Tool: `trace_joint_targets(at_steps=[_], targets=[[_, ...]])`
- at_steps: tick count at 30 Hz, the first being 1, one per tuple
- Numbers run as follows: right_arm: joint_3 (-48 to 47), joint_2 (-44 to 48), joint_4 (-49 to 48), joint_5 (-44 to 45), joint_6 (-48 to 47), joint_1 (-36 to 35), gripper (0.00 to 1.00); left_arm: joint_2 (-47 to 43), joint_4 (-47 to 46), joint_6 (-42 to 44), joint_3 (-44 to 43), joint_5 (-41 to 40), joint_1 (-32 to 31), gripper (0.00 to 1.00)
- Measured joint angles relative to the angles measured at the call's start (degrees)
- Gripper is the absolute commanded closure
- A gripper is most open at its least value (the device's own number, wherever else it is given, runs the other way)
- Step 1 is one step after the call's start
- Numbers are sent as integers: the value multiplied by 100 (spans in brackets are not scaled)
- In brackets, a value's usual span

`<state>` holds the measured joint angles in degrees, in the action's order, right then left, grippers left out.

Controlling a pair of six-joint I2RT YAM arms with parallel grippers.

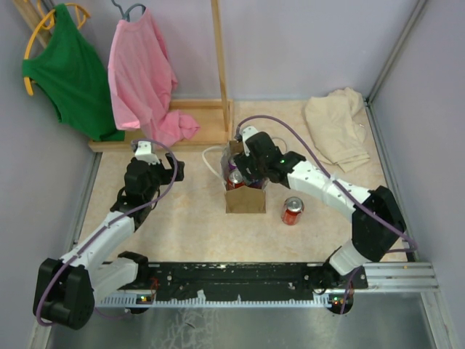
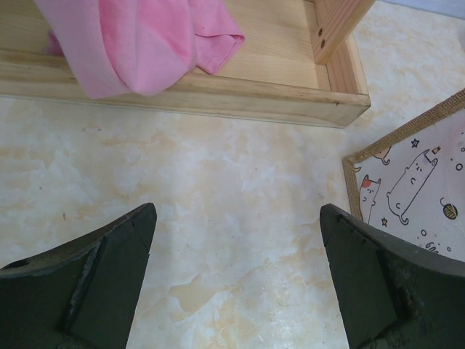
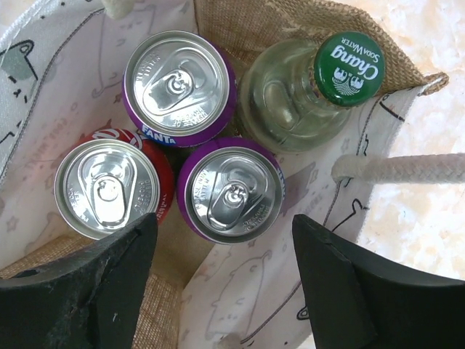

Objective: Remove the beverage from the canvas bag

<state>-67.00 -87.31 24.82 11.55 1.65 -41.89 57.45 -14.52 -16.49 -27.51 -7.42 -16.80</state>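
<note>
Canvas bag [image 1: 245, 199] upright mid-table, mouth up, four drinks standing inside.
We see two purple cans [image 3: 231, 190], a red can [image 3: 109, 189] and a green-capped bottle [image 3: 349, 67] packed touching, tops up; the right claw [image 3: 225, 280] hangs above, fingers apart and empty; the left claw [image 2: 236, 276] gapes over the table [image 2: 218, 182] alongside.

The table [image 1: 189, 218] has a pale beige, marbled top. In the middle of it stands the bag [image 1: 245, 200]. Just right of the bag, apart from it, is a red can [image 1: 293, 211]. A beige cloth [image 1: 336, 129] lies crumpled in the far right corner. A wooden base [image 1: 214, 123] rests along the far edge, left of centre.
</note>
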Motion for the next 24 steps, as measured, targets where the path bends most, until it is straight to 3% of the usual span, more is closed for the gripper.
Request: trace_joint_targets(at_steps=[17, 20, 24], targets=[[0, -634, -282, 39, 52, 120, 28, 4, 0, 0, 0, 0, 0, 0], [0, -831, -387, 59, 55, 120, 33, 4, 0, 0, 0, 2, 0, 0], [-22, -876, -404, 111, 109, 122, 52, 4, 0, 0, 0, 2, 0, 0]])
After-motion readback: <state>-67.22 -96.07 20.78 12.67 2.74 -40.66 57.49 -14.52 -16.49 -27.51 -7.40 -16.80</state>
